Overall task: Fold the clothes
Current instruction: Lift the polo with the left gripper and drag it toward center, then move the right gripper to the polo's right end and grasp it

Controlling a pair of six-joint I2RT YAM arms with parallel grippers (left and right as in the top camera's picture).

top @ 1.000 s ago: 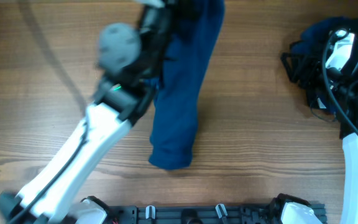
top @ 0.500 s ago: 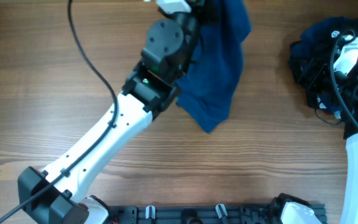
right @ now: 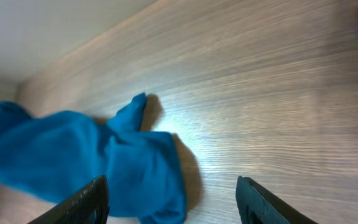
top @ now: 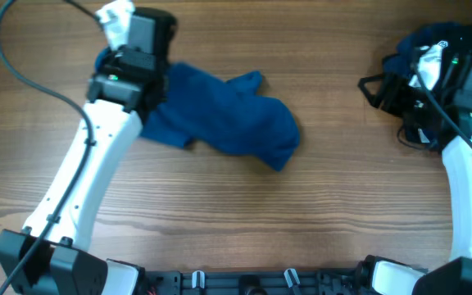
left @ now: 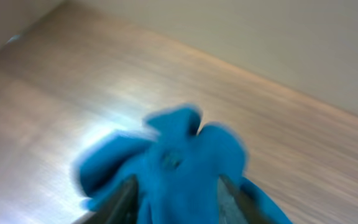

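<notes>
The medium-blue shirt [top: 228,123] lies crumpled in a long band across the upper middle of the wooden table. My left gripper [top: 154,82] is at its left end, mostly hidden under the wrist. In the left wrist view the shirt [left: 185,155] is bunched between the fingers of the left gripper [left: 178,202], which is opening. My right gripper [top: 377,86] is open and empty at the right, well apart from the shirt. In the right wrist view the right gripper [right: 173,202] has its fingers wide apart, and the shirt [right: 73,155] lies ahead to the left.
A pile of dark garments [top: 433,41] sits at the back right corner, under my right arm. A black rail [top: 244,279] runs along the front edge. Bare wood [top: 244,213] lies between the shirt and the front edge.
My left arm has swung from the top centre to the upper left, dragging the shirt. The shirt, which hung in a narrow bunch, now lies stretched sideways on the table.
</notes>
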